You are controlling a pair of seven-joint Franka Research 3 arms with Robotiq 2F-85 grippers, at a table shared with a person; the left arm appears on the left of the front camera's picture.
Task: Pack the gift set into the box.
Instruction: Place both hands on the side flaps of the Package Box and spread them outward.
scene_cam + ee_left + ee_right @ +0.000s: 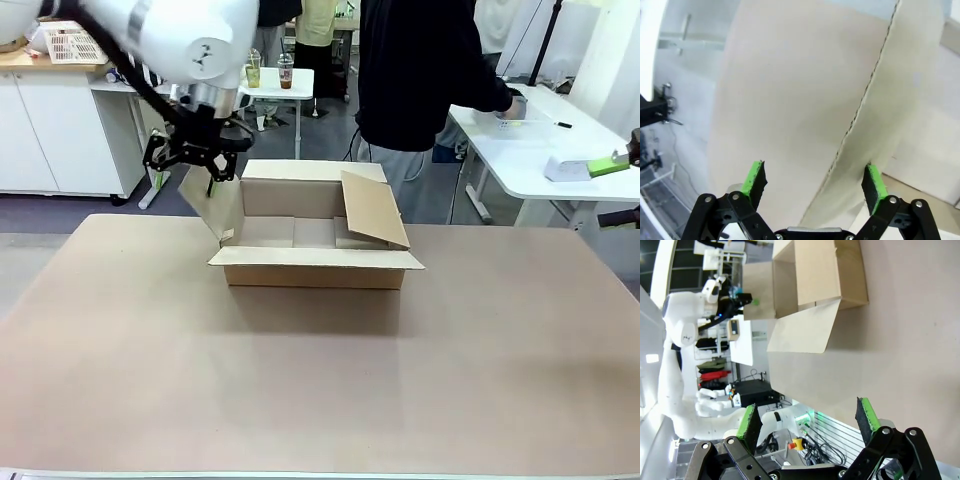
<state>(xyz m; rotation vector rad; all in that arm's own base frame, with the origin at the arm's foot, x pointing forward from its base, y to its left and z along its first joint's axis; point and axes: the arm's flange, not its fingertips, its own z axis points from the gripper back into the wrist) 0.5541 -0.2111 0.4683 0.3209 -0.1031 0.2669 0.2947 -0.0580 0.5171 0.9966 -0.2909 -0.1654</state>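
Tan table (pixel 300 380) fills the lower frame of the front view, with the box (pixel 315 275) on it just above centre, open at the top. White left arm (pixel 160 35) comes in from the upper left corner. A person in a dark top (pixel 420 70) stands behind the box at top centre, one hand (pixel 515 105) over a white side table (pixel 520 150) at the right edge. Box flaps: front flap (pixel 315 258) folded out flat, back flap (pixel 300 170) upright, right flap (pixel 375 208) tilted in over the opening, left flap (pixel 212 205) raised and leaning outward. Left gripper (pixel 190 170) sits at the top edge of that left flap, upper left of the box. In the left wrist view the flap (pixel 790 100) slants across the right of the frame and its edge runs down between the spread green pads (pixel 754 177), neither pressing it, so the left gripper (pixel 814 180) is released. In the right wrist view the right gripper (pixel 807 420) is at the bottom of the frame, jaws wide apart with nothing between them, above bare table, well apart from the box (pixel 815 275) at the top of the frame
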